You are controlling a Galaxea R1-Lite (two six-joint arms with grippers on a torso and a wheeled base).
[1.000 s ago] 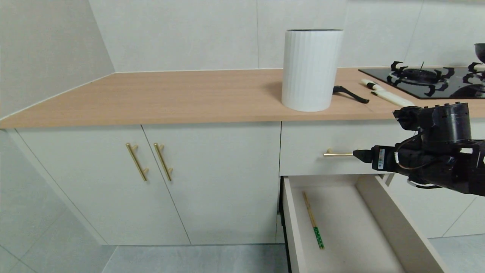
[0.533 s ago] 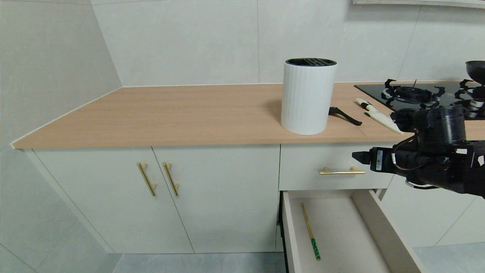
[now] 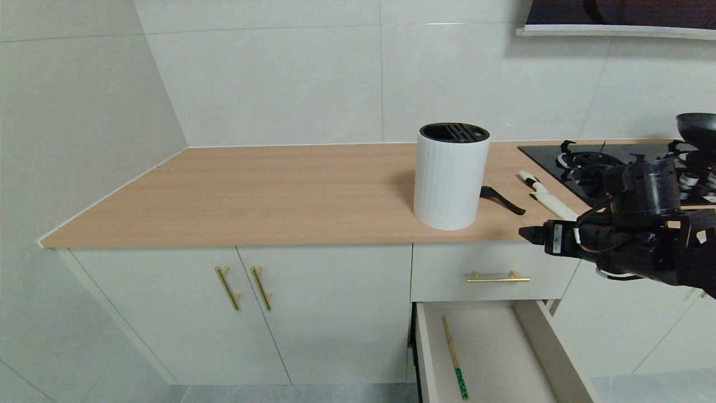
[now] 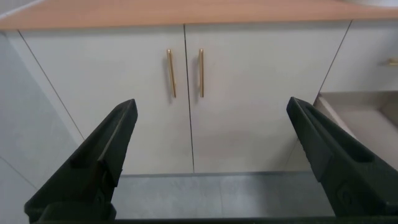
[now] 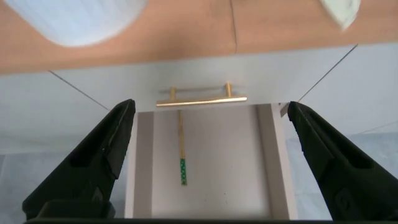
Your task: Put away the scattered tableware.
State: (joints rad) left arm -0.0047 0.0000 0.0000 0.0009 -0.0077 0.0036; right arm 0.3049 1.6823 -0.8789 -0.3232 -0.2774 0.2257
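Chopsticks [image 3: 454,358] are lying in the open drawer [image 3: 540,341] near its left wall, well apart from its right. The right gripper [image 3: 530,233] is hanging released by the counter [image 3: 251,196] edge. The left gripper [image 4: 211,106] is gaping before cabinet doors [image 4: 249,112]. Farther back, a white knife [image 3: 545,200] is lying beside the holder [image 3: 450,176].

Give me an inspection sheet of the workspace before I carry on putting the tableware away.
Surface: wooden countertop.
Job's things: chopsticks in the open drawer; white knife and black-handled utensil lying on the countertop beside the white holder.
Clutter: nothing seen.
Claws: left claw open, facing the cabinet doors; right claw open, empty, facing the open drawer.
Cables: nothing seen.
Surroundings: gas hob, tiled wall.
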